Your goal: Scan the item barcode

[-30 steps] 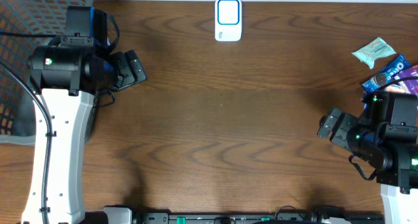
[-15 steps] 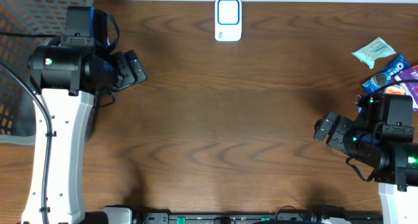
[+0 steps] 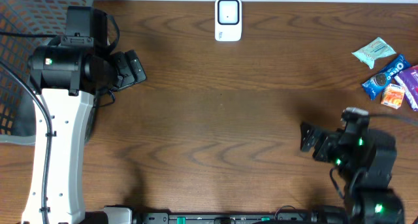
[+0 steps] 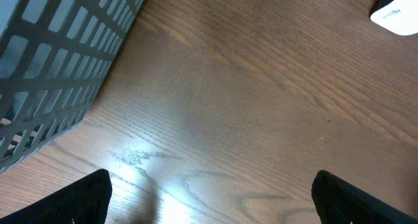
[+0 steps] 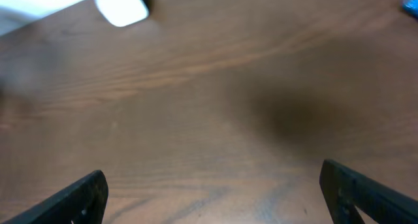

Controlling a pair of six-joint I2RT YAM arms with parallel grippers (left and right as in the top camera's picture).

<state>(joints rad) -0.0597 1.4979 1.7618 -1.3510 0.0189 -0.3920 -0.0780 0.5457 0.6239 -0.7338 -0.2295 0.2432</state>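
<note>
So, both pincers are spread wide with nothing between the fingers. The left gripper hangs over the brown wooden table, just beside the grey mesh basket. The right gripper sits near the front right, well apart from the snack items at the right edge: pale teal packet, blue Oreo pack, small orange packet and purple packet. The white rectangular scanner lies at the far edge, middle — untouched.
</note>
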